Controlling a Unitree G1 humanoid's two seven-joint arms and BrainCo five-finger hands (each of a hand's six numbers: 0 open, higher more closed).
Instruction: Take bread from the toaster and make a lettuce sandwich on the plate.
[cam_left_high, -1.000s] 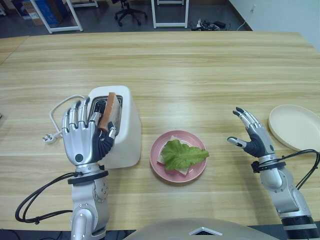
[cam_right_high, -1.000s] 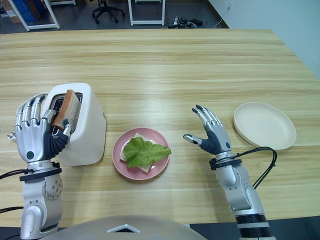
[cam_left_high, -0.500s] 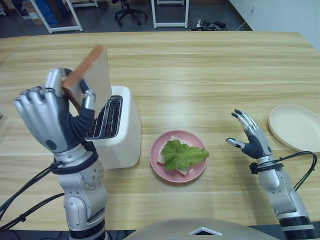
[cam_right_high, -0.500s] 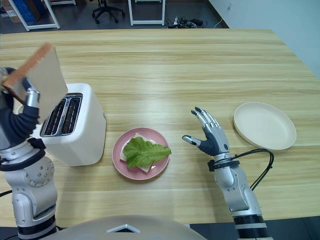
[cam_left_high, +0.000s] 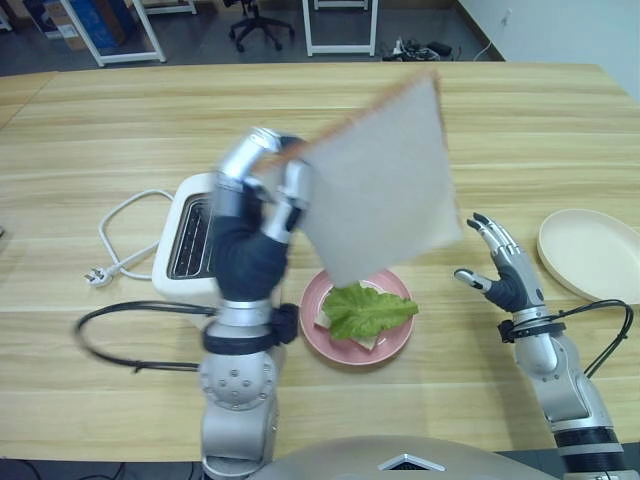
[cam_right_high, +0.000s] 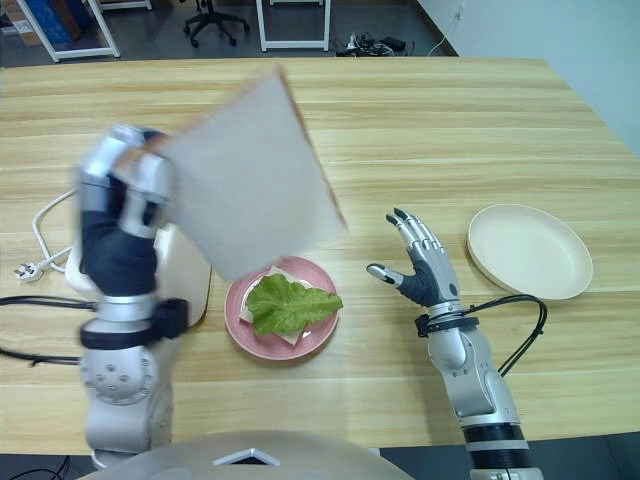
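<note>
Pink plate (cam_left_high: 395, 340): one, near the front edge of the table, just beside the toaster.
Cream plate (cam_left_high: 590, 255): one, at the right side, cut off by the edge of the view. That makes two plates.
Bread: two slices. One slice (cam_left_high: 385, 185) is up in the air, tilted, over the pink plate. The other (cam_left_high: 367, 343) lies on the pink plate under the lettuce.
Lettuce (cam_left_high: 365, 308): one green leaf, on top of the bread on the plate.
Toaster (cam_left_high: 180, 283): one, white, behind the left arm, with one cord (cam_left_high: 112, 225) curling to the left.
Left hand (cam_left_high: 255, 215): pinches the raised slice by one edge.
Right hand (cam_left_high: 503, 272): fingers spread, holding nothing, between the two plates.
Wood table (cam_left_high: 350, 110): a wide stretch of wood runs from the things to the far edge.
</note>
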